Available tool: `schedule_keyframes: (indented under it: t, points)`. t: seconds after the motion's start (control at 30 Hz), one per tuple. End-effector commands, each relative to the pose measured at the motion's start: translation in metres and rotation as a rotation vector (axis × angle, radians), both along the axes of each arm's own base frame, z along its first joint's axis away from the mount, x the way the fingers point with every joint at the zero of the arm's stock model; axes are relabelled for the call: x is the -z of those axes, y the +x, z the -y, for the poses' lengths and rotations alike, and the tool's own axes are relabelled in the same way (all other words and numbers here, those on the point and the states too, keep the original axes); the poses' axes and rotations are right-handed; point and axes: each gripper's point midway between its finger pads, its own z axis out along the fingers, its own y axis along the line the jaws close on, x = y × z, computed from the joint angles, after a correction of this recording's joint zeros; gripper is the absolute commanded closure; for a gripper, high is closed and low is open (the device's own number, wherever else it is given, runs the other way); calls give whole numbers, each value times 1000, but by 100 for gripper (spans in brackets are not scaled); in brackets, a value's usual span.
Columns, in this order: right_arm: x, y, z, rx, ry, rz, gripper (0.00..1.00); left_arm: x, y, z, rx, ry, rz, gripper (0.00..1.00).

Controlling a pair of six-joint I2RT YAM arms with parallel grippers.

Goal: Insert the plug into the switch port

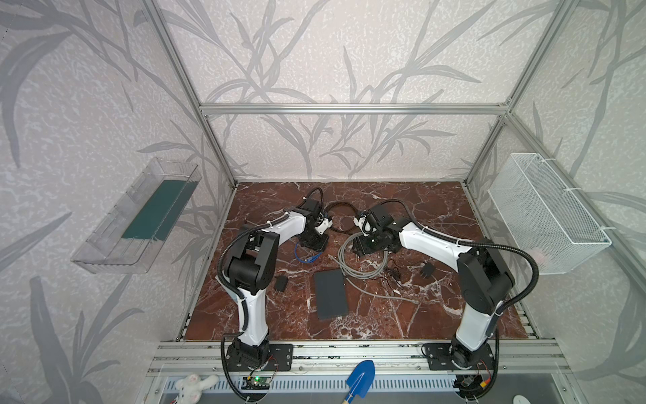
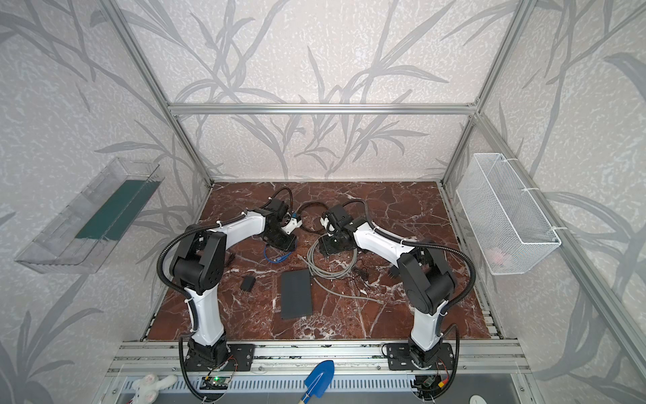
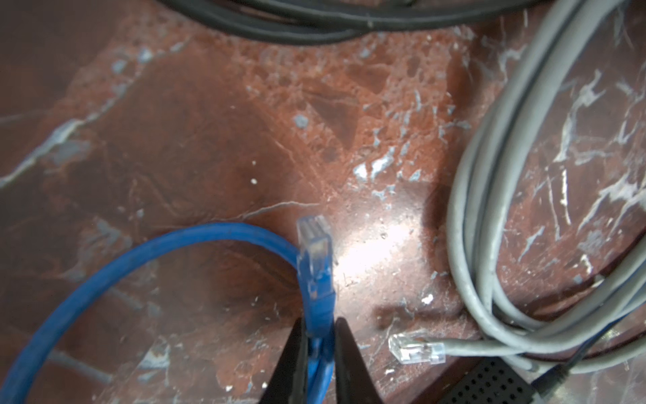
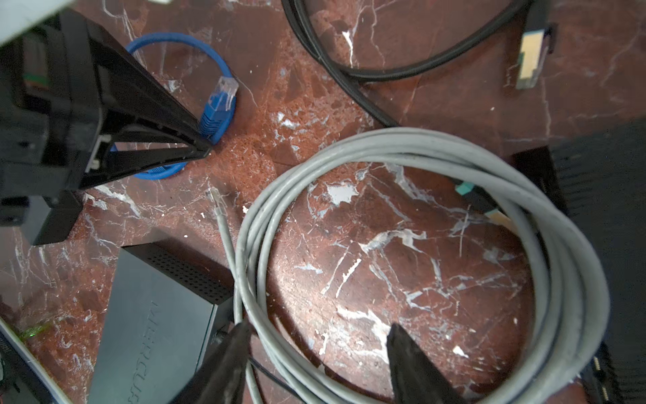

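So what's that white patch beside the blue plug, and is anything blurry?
Left wrist view: glare off the marble table beside the blue plug. Right wrist view: the right gripper is out of focus; the grey cable coil is sharp.

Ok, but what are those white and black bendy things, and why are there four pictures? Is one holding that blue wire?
They are two robot arms, the left arm and the right arm, standing at a red marble table. Two pictures look down from above at everything; the other two come from a camera on each arm's wrist. On the table lie a blue cable, a coiled grey cable, a black cable and a flat dark grey box. Yes: the left tool is pinched shut on the blue cable, just behind its clear plug. The right tool is open above the grey cable, holding nothing.
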Motion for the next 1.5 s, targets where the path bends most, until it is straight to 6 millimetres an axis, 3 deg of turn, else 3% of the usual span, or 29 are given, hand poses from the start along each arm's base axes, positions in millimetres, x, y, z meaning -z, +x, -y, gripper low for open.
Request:
schedule_keyframes:
  t: [0.0,0.13,0.27,0.37,0.47,0.8,1.03,1.3,1.47]
  points:
    - [-30,7,-8,-8,57,26,38,-25,12,-3,64,19,57,92]
    - [-41,10,-17,-25,100,8,38,-61,24,3,137,-26,116,93]
    - [-65,25,-30,15,227,15,38,-85,4,15,261,-73,128,93]
    - [-82,39,-32,92,370,12,40,-90,-12,18,333,-89,129,93]
    - [-86,49,-29,171,501,-13,44,-97,-21,20,353,-115,125,93]
    - [-85,48,-55,138,657,-120,47,-102,-29,35,371,-151,115,93]
    - [-60,46,-61,106,640,-168,51,-108,-29,45,364,-200,114,93]
    - [-59,43,-72,49,707,-187,59,-103,-33,54,371,-206,95,94]
    - [-52,40,-73,42,714,-213,70,-109,-29,57,357,-220,120,94]
